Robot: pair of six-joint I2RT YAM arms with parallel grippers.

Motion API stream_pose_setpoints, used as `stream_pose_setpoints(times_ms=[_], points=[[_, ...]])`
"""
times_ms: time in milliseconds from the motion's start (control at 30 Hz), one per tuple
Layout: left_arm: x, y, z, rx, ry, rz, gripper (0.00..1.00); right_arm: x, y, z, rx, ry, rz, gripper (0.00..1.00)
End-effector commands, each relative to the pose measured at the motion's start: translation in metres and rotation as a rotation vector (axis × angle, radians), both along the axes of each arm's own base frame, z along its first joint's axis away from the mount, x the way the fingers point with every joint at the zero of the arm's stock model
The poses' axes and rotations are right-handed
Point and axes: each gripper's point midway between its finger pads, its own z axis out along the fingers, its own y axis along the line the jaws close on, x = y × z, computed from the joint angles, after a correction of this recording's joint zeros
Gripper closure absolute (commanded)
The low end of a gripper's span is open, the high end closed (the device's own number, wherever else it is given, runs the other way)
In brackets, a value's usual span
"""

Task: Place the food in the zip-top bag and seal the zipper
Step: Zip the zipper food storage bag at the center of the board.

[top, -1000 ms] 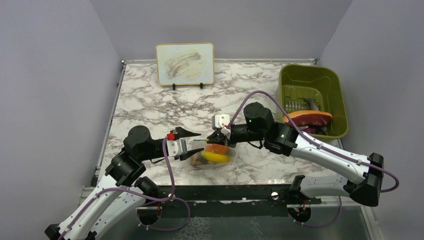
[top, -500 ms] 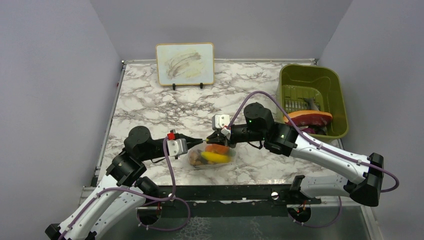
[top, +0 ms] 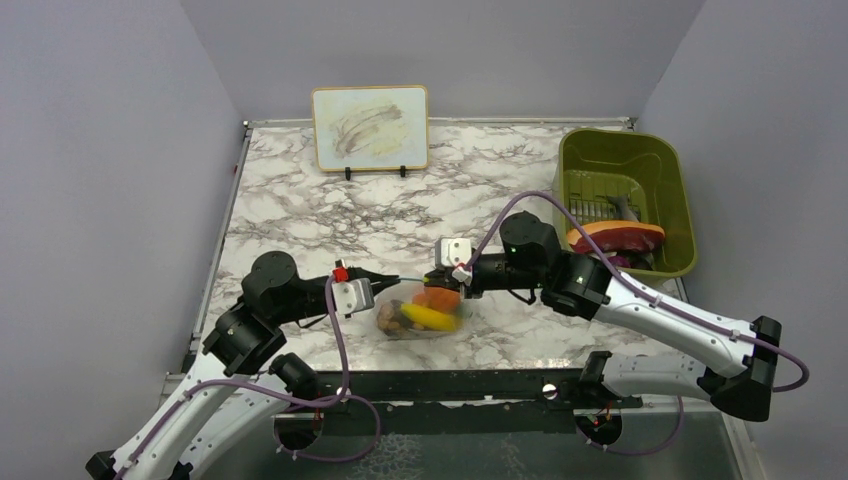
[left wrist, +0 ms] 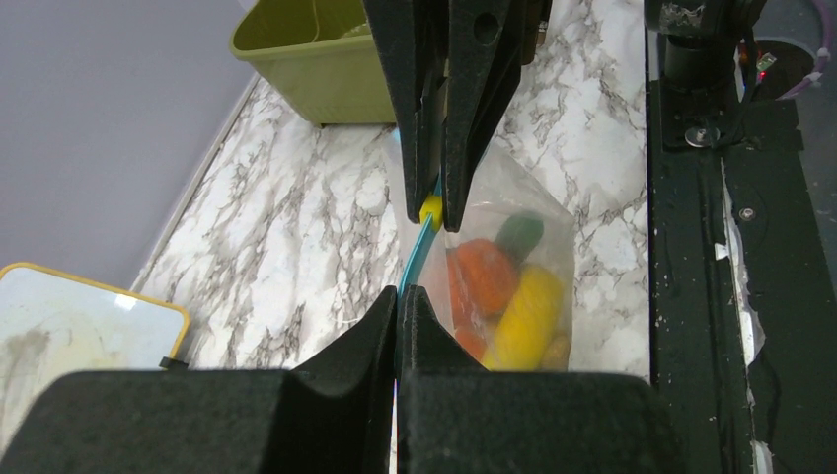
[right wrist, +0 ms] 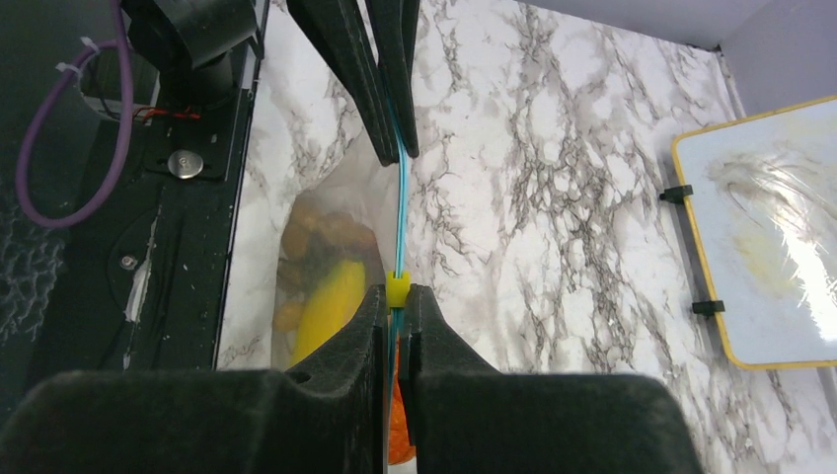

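Zip-top bag (top: 421,318) first: it is held by its mouth between the two claws, near the front edge of the marble worktop (top: 300,210). The left claw (left wrist: 398,292) is squeezed fully closed on one end of the zipper (left wrist: 418,255), the thin light-blue strip. The right claw (left wrist: 431,210) is pinched closed on the other end, right at a small yellow slider (right wrist: 396,288). The strip runs straight and taut from one pair of tips to the other, and the two claws face each other close together. Below the strip, the clear crinkly body of the bag hangs over the worktop toward the arm bases. The food is inside it: a yellow banana (left wrist: 523,316), an orange round piece (left wrist: 484,276), a green piece (left wrist: 520,235) and some brownish lumps (right wrist: 316,237). Further out, an olive-green bin (top: 662,165) sits in the far right corner with an orange-and-red slab (top: 615,237) lying across its near side. A yellow-framed board (top: 370,127) stands propped at the far edge.
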Motion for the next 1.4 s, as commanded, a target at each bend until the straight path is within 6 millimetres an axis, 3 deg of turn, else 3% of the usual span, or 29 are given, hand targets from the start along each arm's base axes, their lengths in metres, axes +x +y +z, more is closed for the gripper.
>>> stream_pose_setpoints(times_ms=[0,300,667,933,1067,1233,1367], points=[[0.009,0.015,0.019,0.031,-0.083,0.084,1.0,0.006,-0.025,-0.012,-0.08,-0.018,-0.08,0.99],[0.015,0.026,0.026,0.079,-0.134,0.134,1.0,0.01,-0.049,-0.005,-0.141,-0.045,-0.148,0.99],[0.018,0.029,0.011,0.15,-0.119,0.138,1.0,0.007,-0.083,0.002,-0.21,-0.054,-0.219,0.99],[0.009,0.021,0.013,0.126,-0.097,0.076,1.0,-0.008,-0.067,0.024,-0.133,-0.052,-0.106,0.99],[0.019,0.035,0.018,0.148,-0.116,0.173,1.0,0.003,-0.082,0.017,-0.176,-0.095,-0.18,0.99],[0.021,0.041,0.02,0.179,-0.128,0.196,1.0,-0.002,-0.089,0.03,-0.153,-0.094,-0.181,0.99],[0.022,0.04,0.025,0.17,-0.117,0.203,1.0,-0.006,-0.1,0.025,-0.215,-0.08,-0.186,0.99]])
